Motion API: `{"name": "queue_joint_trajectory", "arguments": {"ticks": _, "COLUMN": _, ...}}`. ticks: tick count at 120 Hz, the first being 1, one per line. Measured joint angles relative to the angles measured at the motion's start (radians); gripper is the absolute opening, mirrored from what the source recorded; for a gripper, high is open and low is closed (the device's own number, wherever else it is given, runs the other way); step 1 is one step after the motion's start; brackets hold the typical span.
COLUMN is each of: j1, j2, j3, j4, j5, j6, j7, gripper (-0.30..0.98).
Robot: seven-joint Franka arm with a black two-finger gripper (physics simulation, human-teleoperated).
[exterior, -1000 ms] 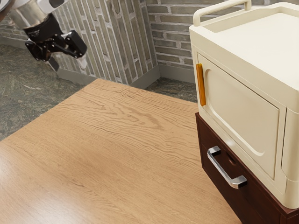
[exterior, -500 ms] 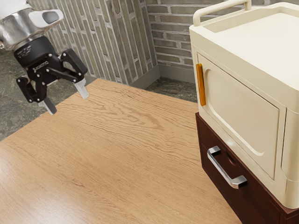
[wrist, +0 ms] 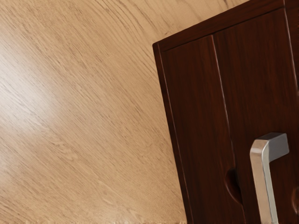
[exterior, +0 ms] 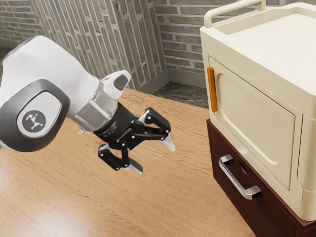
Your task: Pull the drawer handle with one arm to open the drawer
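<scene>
Gripper (exterior: 154, 158): over the table (exterior: 98, 197), fingers spread, nothing between them, well apart from the handle. Handle (exterior: 233, 179): silver bar on two posts, fixed to the drawer (exterior: 262, 210). Drawer looks shut, front flush. Small notch (wrist: 232, 186) beside the bar. Drawer sits in the dark brown box (exterior: 213, 148), at the exterior view's right, one upright corner toward the table's far edge. Cream cabinet (exterior: 213, 49) on top of the box, orange grip (exterior: 212, 89) on its door. Brick wall (exterior: 185, 47) behind, past the table's far edge.

Step in hand, judged: approach, early; no contact, no pull. Next move should bring the fingers to the bar, one each side, then close.

Risks: hand comes in off-centre, one fingertip hits the bar end-on or jams on the drawer front. Wrist angle not matched to the bar: fingers cross it badly, pinch a corner or close on air. Too shallow: only tips catch, smooth metal slips out on the pull. Too high: knuckles may knock the cream cabinet's overhanging lower edge, or the orange grip gets taken by mistake. Pull not straight out from the front: drawer could bind, or the whole stack drag across the table. Hand too low: may scrape the tabletop.
</scene>
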Motion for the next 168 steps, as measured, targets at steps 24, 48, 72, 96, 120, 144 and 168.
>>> {"name": "queue_joint_trajectory", "arguments": {"ticks": 24, "j1": 0.000, "j2": -0.014, "j3": -0.055, "j4": -0.048, "j5": -0.062, "j6": 0.112, "j7": -0.078, "gripper": 0.57}}
{"name": "queue_joint_trajectory", "arguments": {"ticks": 48, "j1": 0.002, "j2": -0.007, "j3": -0.081, "j4": -0.060, "j5": -0.075, "j6": 0.149, "j7": -0.189, "gripper": 0.50}}
{"name": "queue_joint_trajectory", "arguments": {"ticks": 72, "j1": 0.002, "j2": 0.062, "j3": -0.122, "j4": -0.060, "j5": -0.076, "j6": 0.226, "j7": -0.266, "gripper": 0.47}}
{"name": "queue_joint_trajectory", "arguments": {"ticks": 96, "j1": 0.002, "j2": 0.101, "j3": -0.172, "j4": -0.058, "j5": -0.073, "j6": 0.325, "j7": -0.313, "gripper": 0.39}}
{"name": "queue_joint_trajectory", "arguments": {"ticks": 120, "j1": 0.002, "j2": 0.150, "j3": -0.188, "j4": -0.057, "j5": -0.072, "j6": 0.403, "j7": -0.342, "gripper": 0.30}}
{"name": "queue_joint_trajectory", "arguments": {"ticks": 144, "j1": 0.001, "j2": 0.189, "j3": -0.209, "j4": -0.048, "j5": -0.072, "j6": 0.455, "j7": -0.358, "gripper": 0.26}}
{"name": "queue_joint_trajectory", "arguments": {"ticks": 168, "j1": 0.000, "j2": 0.211, "j3": -0.227, "j4": -0.046, "j5": -0.074, "j6": 0.484, "j7": -0.370, "gripper": 0.23}}
